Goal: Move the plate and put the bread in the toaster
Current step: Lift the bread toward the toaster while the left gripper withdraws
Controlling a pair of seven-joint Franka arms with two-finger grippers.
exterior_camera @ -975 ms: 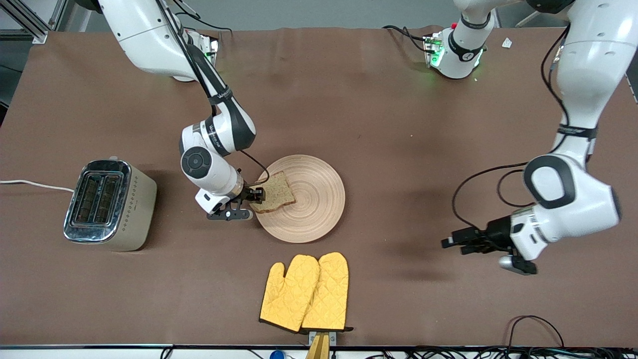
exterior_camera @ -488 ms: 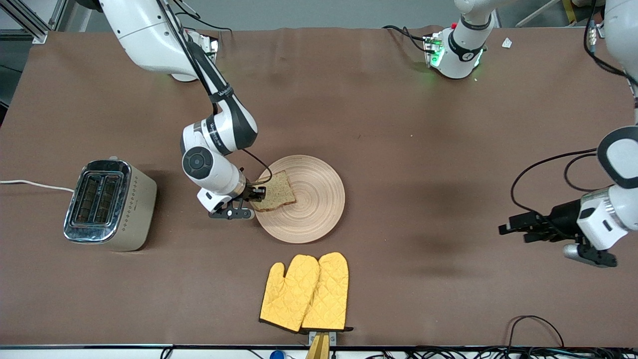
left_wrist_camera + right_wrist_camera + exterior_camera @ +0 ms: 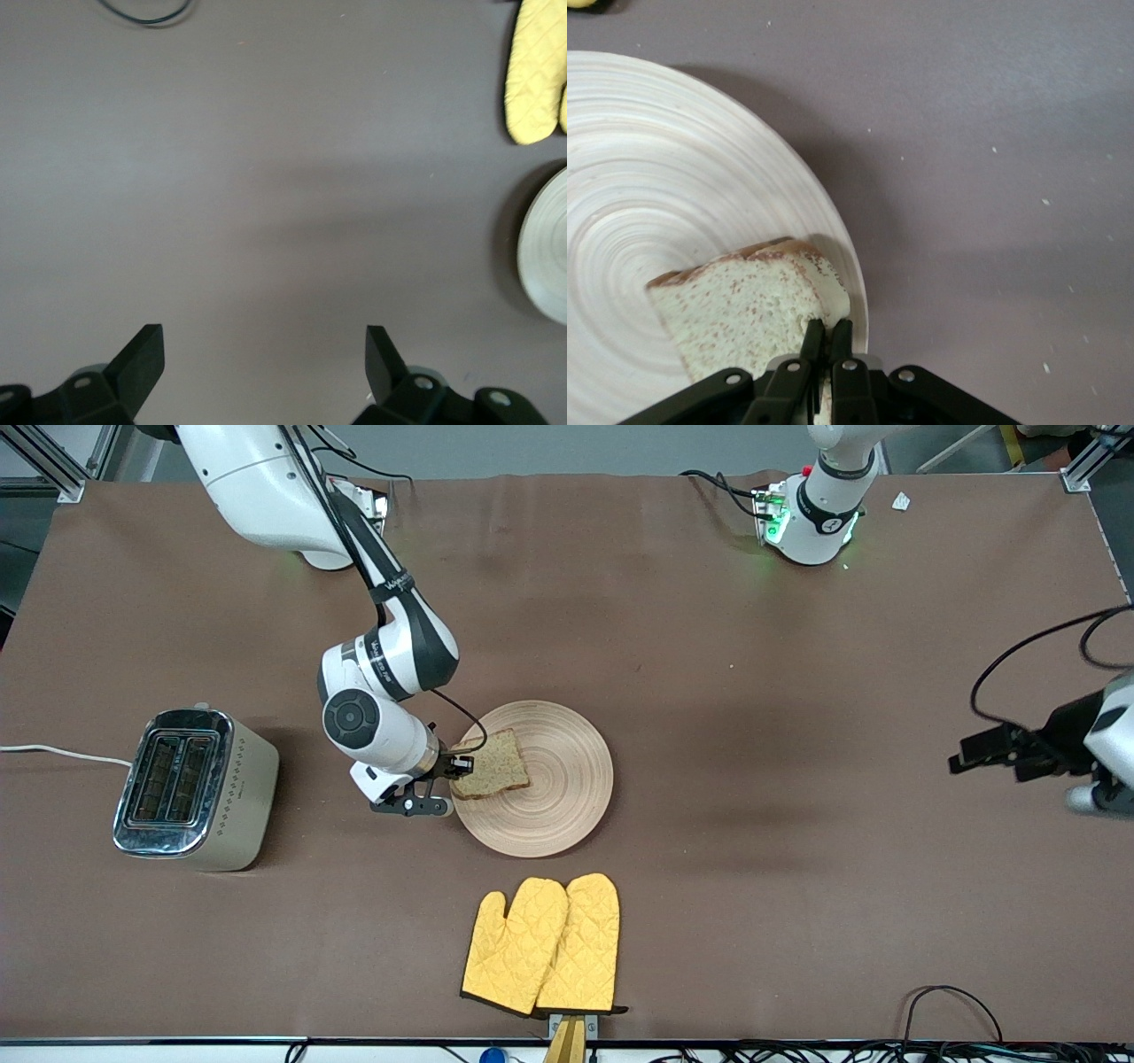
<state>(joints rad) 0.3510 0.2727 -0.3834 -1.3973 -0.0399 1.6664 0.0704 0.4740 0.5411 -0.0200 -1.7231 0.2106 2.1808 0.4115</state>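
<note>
The pale wooden plate point(image 3: 558, 806) lies mid-table, and the brown bread point(image 3: 496, 772) rests on its edge toward the right arm's end. My right gripper point(image 3: 457, 765) is shut on the bread's crust edge at the plate's rim. The right wrist view shows the fingers pinching the slice point(image 3: 744, 310) over the plate point(image 3: 673, 177), with the right gripper point(image 3: 827, 329) at its corner. The cream toaster point(image 3: 190, 788) stands at the right arm's end, slots up. My left gripper point(image 3: 966, 751) hangs open and empty over bare table at the left arm's end; in its wrist view the left gripper point(image 3: 264, 341) holds nothing.
A pair of yellow oven mitts point(image 3: 542, 946) lies nearer to the front camera than the plate. The toaster's white cord point(image 3: 62, 753) runs off the table's edge. A black cable loop point(image 3: 952, 1010) lies near the front edge at the left arm's end.
The right gripper's fingers have closed on the bread's edge. The left arm has swung away from the plate toward its own end of the table.
</note>
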